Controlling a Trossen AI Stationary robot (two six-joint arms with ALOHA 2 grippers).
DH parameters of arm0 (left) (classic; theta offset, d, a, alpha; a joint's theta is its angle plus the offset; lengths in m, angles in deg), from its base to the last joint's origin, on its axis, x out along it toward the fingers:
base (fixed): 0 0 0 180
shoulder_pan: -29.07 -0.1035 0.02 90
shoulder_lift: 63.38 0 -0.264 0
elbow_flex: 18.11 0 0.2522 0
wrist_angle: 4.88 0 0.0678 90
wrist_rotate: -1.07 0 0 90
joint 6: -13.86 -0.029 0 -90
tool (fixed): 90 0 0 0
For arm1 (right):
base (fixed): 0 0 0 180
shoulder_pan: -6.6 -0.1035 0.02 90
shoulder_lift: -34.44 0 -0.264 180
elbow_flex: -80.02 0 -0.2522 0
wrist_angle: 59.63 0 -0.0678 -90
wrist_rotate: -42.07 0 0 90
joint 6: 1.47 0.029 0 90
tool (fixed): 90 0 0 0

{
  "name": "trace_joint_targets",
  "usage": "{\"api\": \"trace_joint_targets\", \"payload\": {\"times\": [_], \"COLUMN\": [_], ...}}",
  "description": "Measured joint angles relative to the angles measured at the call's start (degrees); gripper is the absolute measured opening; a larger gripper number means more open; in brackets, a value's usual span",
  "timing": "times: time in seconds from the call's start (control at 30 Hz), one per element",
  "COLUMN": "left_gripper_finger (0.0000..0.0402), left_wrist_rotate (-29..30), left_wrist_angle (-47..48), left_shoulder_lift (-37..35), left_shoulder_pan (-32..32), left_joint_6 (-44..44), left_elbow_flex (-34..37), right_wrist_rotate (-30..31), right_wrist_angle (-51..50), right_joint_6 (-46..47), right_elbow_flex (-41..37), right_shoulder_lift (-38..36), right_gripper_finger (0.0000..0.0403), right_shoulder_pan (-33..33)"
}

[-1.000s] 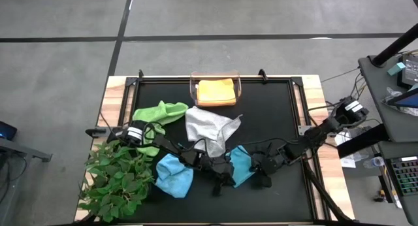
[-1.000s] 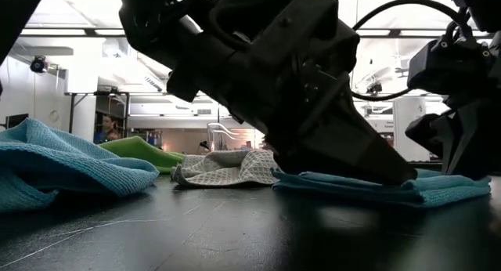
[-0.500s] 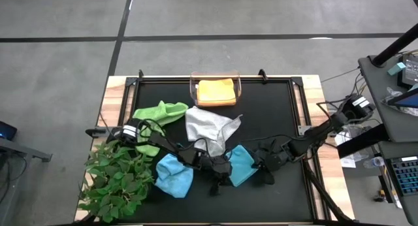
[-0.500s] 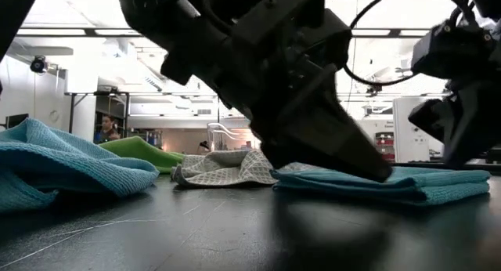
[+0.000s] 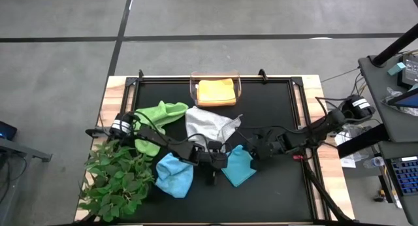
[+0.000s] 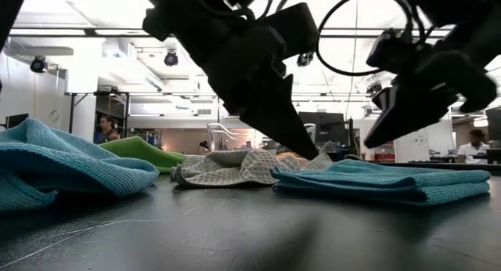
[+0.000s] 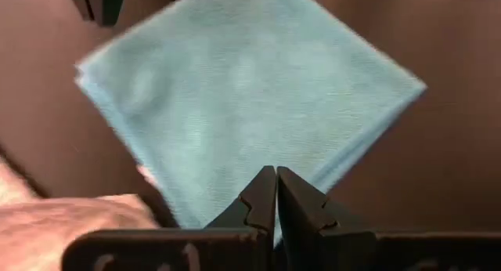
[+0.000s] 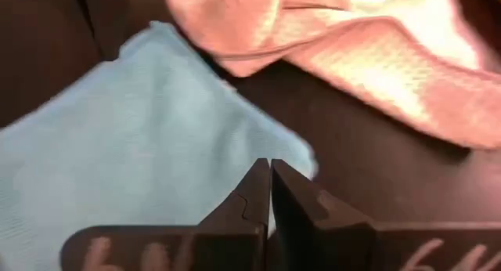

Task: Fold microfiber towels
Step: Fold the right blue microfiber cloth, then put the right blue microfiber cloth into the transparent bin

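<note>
The teal towel (image 5: 236, 168) lies folded flat on the black mat, also shown in the low view (image 6: 383, 181) and both wrist views (image 7: 250, 99) (image 8: 141, 122). My left gripper (image 5: 224, 161) (image 7: 275, 181) is shut and hovers close above the towel's left edge. My right gripper (image 5: 251, 151) (image 8: 270, 173) is shut, raised above the towel's far right edge. The grey-white towel (image 5: 208, 127) lies crumpled just beyond the teal one. The light blue towel (image 5: 174, 175) lies bunched at the near left, and the lime green towel (image 5: 160, 115) at the far left.
The yellow-orange towel (image 5: 216, 91) lies folded in the clear bin (image 5: 193, 89) at the mat's far edge. A leafy green plant (image 5: 117, 180) stands at the table's near left corner. Bare mat (image 5: 274, 193) lies at the near right. People show in the room behind.
Both grippers have lifted off the teal towel, which they had been pressing flat. My left gripper has risen and drawn back toward the table's left, my right gripper up and toward the far side. The towel stays folded on the mat, now uncovered.
</note>
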Motion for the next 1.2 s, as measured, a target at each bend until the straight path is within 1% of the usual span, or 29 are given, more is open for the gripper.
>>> {"api": "trace_joint_targets", "payload": {"times": [0.13,0.3,0.5,0.63,0.8,0.97,1.07,1.2], "left_gripper_finger": [0.0000,0.0000,0.0000,0.0000,0.0000,0.0000,0.0000,0.0000], "left_wrist_rotate": [0.5,0.5,0.4,0.4,0.3,0.2,0.2,0.2], "left_wrist_angle": [-0.3,-0.8,-0.8,-0.6,-0.2,-0.2,-0.2,-0.5], "left_shoulder_lift": [1.6,3.1,3.3,3.3,3.1,1.9,1.4,0.9], "left_shoulder_pan": [-0.5,-0.5,-0.4,-0.4,-0.4,-0.4,-0.4,-0.1], "left_joint_6": [-0.1,0.0,1.4,1.4,1.4,1.3,1.2,1.1], "left_elbow_flex": [0.1,0.2,0.1,0.1,-0.2,-0.2,-0.2,-0.2], "right_wrist_rotate": [0.1,0.4,4.6,4.9,3.8,-1.2,-4.7,-10.0], "right_wrist_angle": [4.3,9.0,8.9,9.2,8.3,6.0,0.4,-11.1], "right_joint_6": [-1.6,-1.1,1.7,2.8,4.1,6.3,9.9,16.7], "right_elbow_flex": [0.0,0.0,0.1,0.1,0.1,0.1,0.7,2.9], "right_shoulder_lift": [2.2,6.8,11.5,12.2,10.0,4.9,1.0,-3.1], "right_gripper_finger": [0.0009,0.0009,0.0009,0.0009,0.0009,0.0009,0.0019,0.0053], "right_shoulder_pan": [1.7,2.5,2.5,2.5,2.5,3.3,4.2,5.6]}}
